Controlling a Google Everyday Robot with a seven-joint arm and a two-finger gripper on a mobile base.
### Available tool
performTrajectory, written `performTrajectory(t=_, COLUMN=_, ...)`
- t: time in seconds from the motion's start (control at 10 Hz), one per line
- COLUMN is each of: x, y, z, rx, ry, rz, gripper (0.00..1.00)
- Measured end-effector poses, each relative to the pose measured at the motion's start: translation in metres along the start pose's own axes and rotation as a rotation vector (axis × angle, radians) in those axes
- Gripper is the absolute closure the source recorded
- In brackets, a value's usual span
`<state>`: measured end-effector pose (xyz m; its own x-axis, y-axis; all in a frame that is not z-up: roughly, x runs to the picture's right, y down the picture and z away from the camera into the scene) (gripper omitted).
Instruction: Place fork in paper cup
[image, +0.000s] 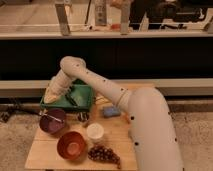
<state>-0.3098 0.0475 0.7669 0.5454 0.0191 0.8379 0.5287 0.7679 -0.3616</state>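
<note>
Fork (51, 116): lying across the purple bowl (52, 123), long axis running roughly left to right with a slight downward tilt toward the right. Which end is the tines cannot be told.

Paper cup (95, 132): upright on the wooden table (117, 135), right of the purple bowl and apart from it, open mouth up.

Orange bowl (71, 145): in front of the purple bowl, just beside the cup. A bunch of dark grapes (104, 154) lies near the table's front edge, below the cup. A small blue object (110, 111) lies further back. A small steel cup (83, 117) stands by the green tray (82, 95), which holds a dark tool (70, 98).

Gripper (50, 95): over the tray's left end, behind the purple bowl; jaw state cannot be told.

Surroundings: light wooden tabletop on speckled flooring; a dark low wall and railing behind.
</note>
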Motion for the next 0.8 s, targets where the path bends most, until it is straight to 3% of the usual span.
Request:
performTrajectory(t=0.2, x=0.010, y=-0.004, z=0.029, rx=0.002, ry=0.000, rz=0.005, gripper=0.43)
performTrajectory(t=0.4, x=0.012, y=-0.007, z=0.043, rx=0.013, ry=0.000, rz=-0.002, gripper=0.23)
performTrajectory(t=0.8, x=0.021, y=-0.010, z=0.058, rx=0.014, ry=-0.020, rz=0.004, gripper=0.20)
